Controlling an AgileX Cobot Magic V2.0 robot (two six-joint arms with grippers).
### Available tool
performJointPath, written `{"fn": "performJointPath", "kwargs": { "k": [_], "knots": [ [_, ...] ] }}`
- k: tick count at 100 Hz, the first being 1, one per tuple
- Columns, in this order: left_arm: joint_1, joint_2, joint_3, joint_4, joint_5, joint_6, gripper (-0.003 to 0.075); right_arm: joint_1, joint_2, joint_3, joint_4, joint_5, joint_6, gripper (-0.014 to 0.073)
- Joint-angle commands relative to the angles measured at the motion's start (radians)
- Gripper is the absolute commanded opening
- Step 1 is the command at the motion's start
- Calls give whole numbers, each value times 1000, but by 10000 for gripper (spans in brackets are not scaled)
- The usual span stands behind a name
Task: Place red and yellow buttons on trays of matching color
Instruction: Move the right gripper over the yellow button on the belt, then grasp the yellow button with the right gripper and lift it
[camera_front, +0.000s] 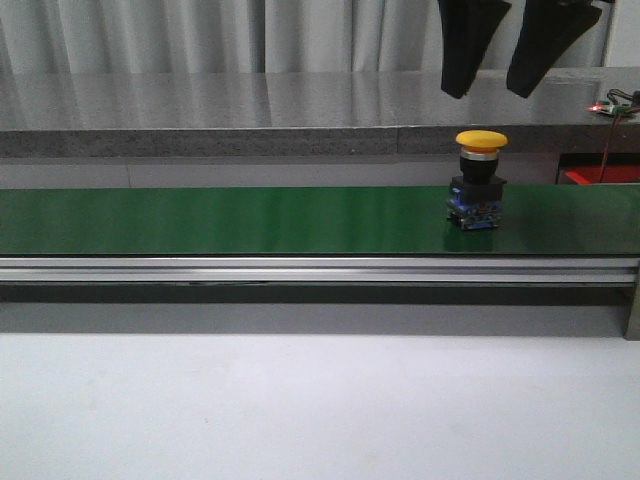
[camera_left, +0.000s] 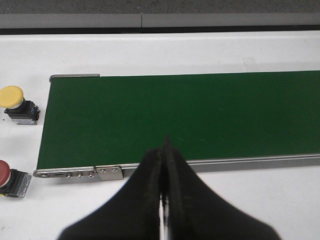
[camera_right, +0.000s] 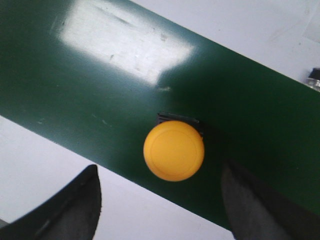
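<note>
A yellow button (camera_front: 480, 180) with a black and blue base stands upright on the green conveyor belt (camera_front: 250, 220), toward its right end. My right gripper (camera_front: 505, 75) hangs open above it; in the right wrist view the yellow button (camera_right: 173, 150) sits below and between the two spread fingers (camera_right: 75, 207). My left gripper (camera_left: 165, 150) is shut and empty over the near edge of the belt (camera_left: 200, 115). Beside the belt's end lie another yellow button (camera_left: 17, 104) and a red button (camera_left: 10, 177) on the white table. A red tray is partly in view.
A silver rail (camera_front: 300, 270) runs along the belt's front edge. A grey counter ledge (camera_front: 200, 140) lies behind the belt. A red tray (camera_front: 590, 175) sits at the far right behind the belt. White table surface (camera_front: 300, 410) spreads in front.
</note>
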Motion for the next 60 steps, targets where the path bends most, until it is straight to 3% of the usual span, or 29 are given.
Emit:
{"fn": "performJointPath", "kwargs": {
  "k": [1,48,60],
  "knots": [
    [-6,-13,-26,-32,-53,1,-20,0,-23,-30,-27,26,9,514],
    [-6,-13,-26,-32,-53,1,-20,-6,55,-30,-171,67,81,512],
    [-6,-13,-26,-32,-53,1,-20,-6,64,-28,-176,84,86,430]
  ]
}}
